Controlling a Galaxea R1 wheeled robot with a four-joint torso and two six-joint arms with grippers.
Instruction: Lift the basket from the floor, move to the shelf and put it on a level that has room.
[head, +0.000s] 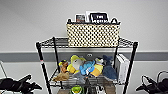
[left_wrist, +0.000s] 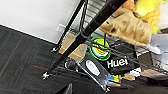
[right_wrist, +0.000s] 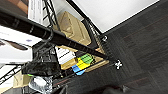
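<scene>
The cream woven basket with a dark rim stands on the top wire level of the black shelf, against the wall. Some dark packages stick up out of it. My left gripper hangs low at the shelf's left, well below the basket, open with nothing in it. On the far side, my right gripper sits equally low, open too. The shelf's black posts cross the left wrist view and the right wrist view.
Colourful plush toys and a white box fill the tier below. Lower down lie brown cardboard boxes, a black bag and small items. Dark carpet runs up to the white wall.
</scene>
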